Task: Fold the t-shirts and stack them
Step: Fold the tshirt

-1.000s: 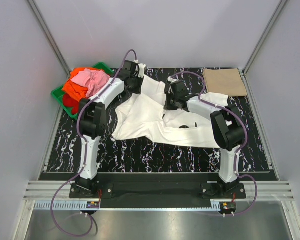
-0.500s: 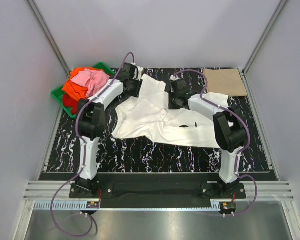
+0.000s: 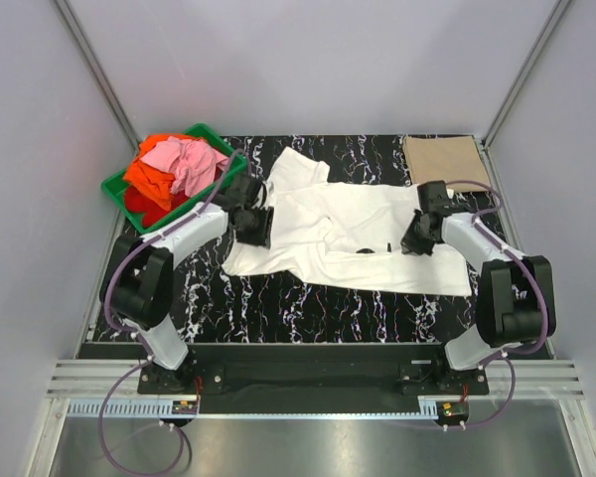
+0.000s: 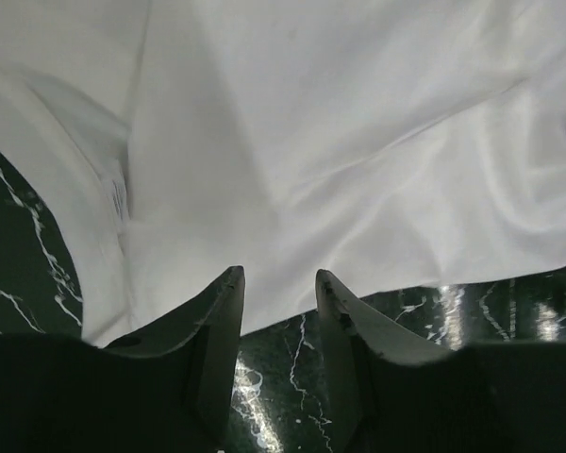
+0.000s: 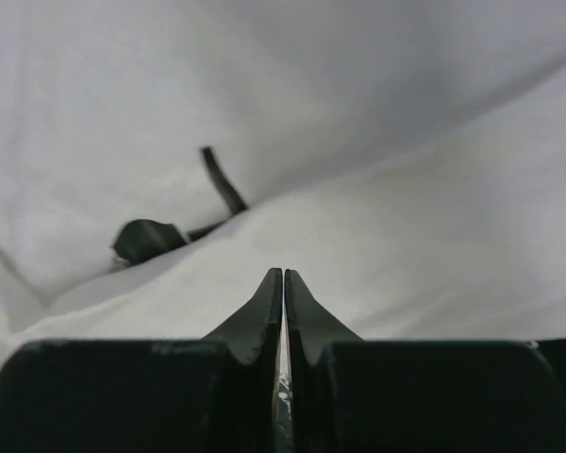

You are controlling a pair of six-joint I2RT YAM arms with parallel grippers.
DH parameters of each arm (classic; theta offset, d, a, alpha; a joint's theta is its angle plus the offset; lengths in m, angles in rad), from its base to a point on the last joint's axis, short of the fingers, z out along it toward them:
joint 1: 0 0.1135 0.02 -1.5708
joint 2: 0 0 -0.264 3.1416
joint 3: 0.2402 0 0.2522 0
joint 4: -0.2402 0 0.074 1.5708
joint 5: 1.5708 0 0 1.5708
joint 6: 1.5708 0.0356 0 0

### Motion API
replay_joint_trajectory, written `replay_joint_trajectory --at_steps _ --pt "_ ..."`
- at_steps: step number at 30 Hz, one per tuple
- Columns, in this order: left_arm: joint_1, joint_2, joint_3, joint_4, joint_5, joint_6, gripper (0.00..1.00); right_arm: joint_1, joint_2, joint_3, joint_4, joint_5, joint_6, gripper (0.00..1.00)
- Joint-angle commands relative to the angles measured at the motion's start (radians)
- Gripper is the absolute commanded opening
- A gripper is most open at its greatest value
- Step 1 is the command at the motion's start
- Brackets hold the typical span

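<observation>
A white t-shirt (image 3: 348, 224) with small black printed marks (image 3: 364, 250) lies spread across the middle of the black marbled table (image 3: 308, 303). My left gripper (image 3: 254, 227) is at its left edge. In the left wrist view the left gripper (image 4: 277, 277) is open with nothing between its fingers, the tips just over the edge of the white t-shirt (image 4: 358, 142). My right gripper (image 3: 415, 238) hovers over the shirt's right part. In the right wrist view the right gripper (image 5: 283, 274) is shut, just above the white t-shirt (image 5: 406, 236). A tan t-shirt (image 3: 447, 162) lies folded at the back right.
A green crate (image 3: 114, 186) at the back left holds pink (image 3: 184, 159), orange (image 3: 149, 177) and red (image 3: 137, 205) t-shirts in a heap. Grey walls close in the table on three sides. The arm bases stand at the near edge.
Both arms have drawn back from the shirt's far part to its left and right sides. The left gripper has opened and let go of the cloth, and the shirt lies flatter.
</observation>
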Motion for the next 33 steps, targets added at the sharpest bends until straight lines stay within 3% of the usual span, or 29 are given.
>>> replay_joint_trajectory --at_steps 1,4,8,10,15,25,33 --pt "0.006 0.013 -0.101 0.026 -0.037 -0.077 0.41 -0.073 -0.040 -0.052 -0.089 -0.003 0.001 0.09" --pt "0.003 0.039 -0.150 0.026 -0.119 -0.092 0.41 -0.129 -0.035 -0.060 -0.119 0.056 -0.049 0.09" --pt "0.004 0.080 -0.171 -0.027 -0.328 -0.112 0.42 -0.200 0.011 -0.080 -0.125 0.125 -0.095 0.08" --pt "0.001 0.102 -0.173 -0.056 -0.376 -0.117 0.42 -0.225 0.049 -0.081 -0.134 0.194 -0.116 0.07" --pt "-0.014 0.048 -0.257 -0.081 -0.464 -0.146 0.43 -0.320 0.100 -0.049 -0.146 0.192 -0.130 0.07" --pt "-0.019 -0.002 -0.279 -0.116 -0.524 -0.175 0.46 -0.475 0.204 -0.017 -0.169 0.226 -0.119 0.07" --pt "-0.039 -0.159 -0.150 -0.167 -0.364 -0.131 0.47 -0.475 0.072 0.101 -0.288 0.186 -0.148 0.08"
